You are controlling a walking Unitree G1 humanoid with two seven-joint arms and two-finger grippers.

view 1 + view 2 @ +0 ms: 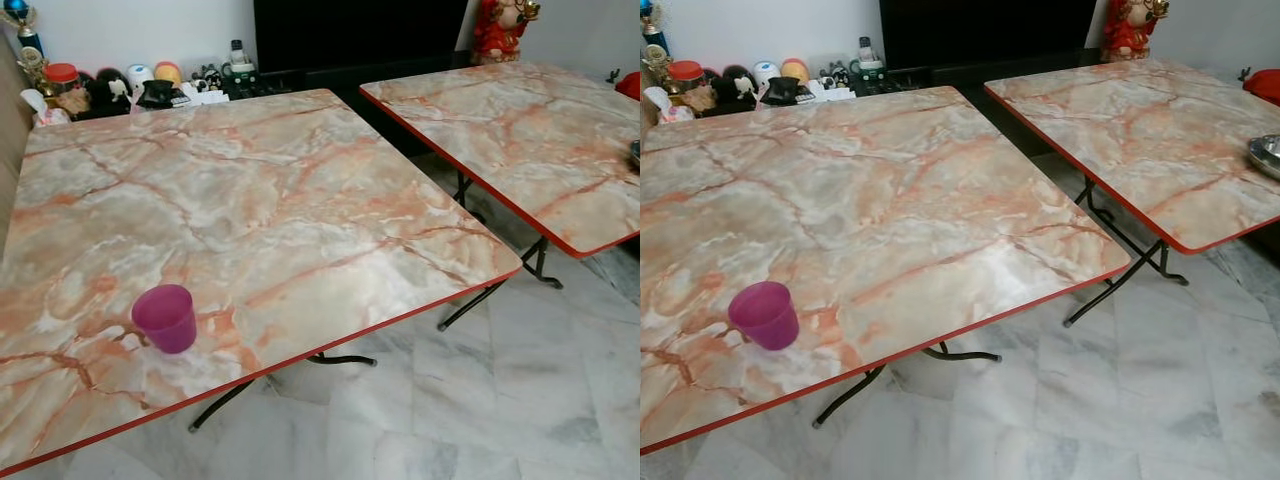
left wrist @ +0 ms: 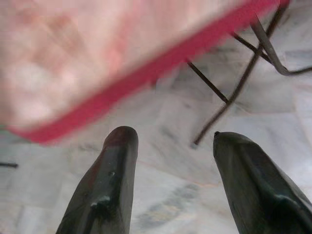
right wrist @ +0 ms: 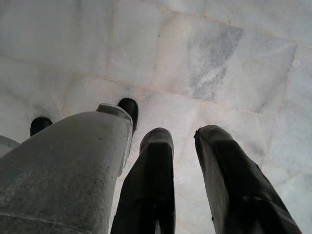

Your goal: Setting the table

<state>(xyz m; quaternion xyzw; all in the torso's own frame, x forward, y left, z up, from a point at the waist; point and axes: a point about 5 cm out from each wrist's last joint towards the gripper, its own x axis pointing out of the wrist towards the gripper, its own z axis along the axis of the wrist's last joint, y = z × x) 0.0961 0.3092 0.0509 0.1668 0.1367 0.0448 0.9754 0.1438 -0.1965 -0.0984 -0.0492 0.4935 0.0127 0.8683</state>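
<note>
A purple plastic cup (image 1: 165, 318) stands upright near the front left edge of the near marble-patterned table (image 1: 260, 190). A second table (image 1: 520, 130) of the same kind stands to the right, with a metal bowl (image 1: 1267, 155) at its right edge. My left gripper (image 2: 173, 139) hangs open below the near table's red rim (image 2: 146, 73), over the floor, holding nothing. My right gripper (image 3: 184, 134) points down at the floor tiles, its fingers a narrow gap apart with nothing between them.
A gap of marble floor (image 1: 520, 380) runs between the two tables, crossed by their black folding legs (image 1: 480, 300). Behind the near table stand a shelf of small jars and figures (image 1: 130, 90) and a black TV (image 1: 350, 30). A large grey shape (image 3: 58, 170) is beside the right gripper.
</note>
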